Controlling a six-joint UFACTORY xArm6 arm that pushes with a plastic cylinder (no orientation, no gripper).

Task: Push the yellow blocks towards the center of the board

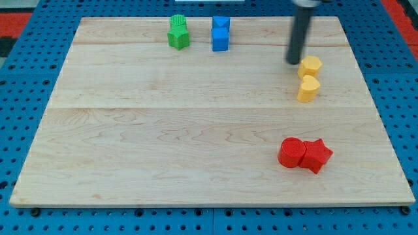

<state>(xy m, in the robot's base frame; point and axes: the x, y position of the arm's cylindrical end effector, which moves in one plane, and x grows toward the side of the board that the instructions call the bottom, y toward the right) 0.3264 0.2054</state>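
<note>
table (196, 117) wood | yellow blocks (309, 77) stacked as a pair near right edge, upper half, long axis toward top/bottom edges | my tip (293, 61) at their top-left, on the center side, so pushing now would shove them outward or split them | end effector's a bare rod, no jaws
</note>
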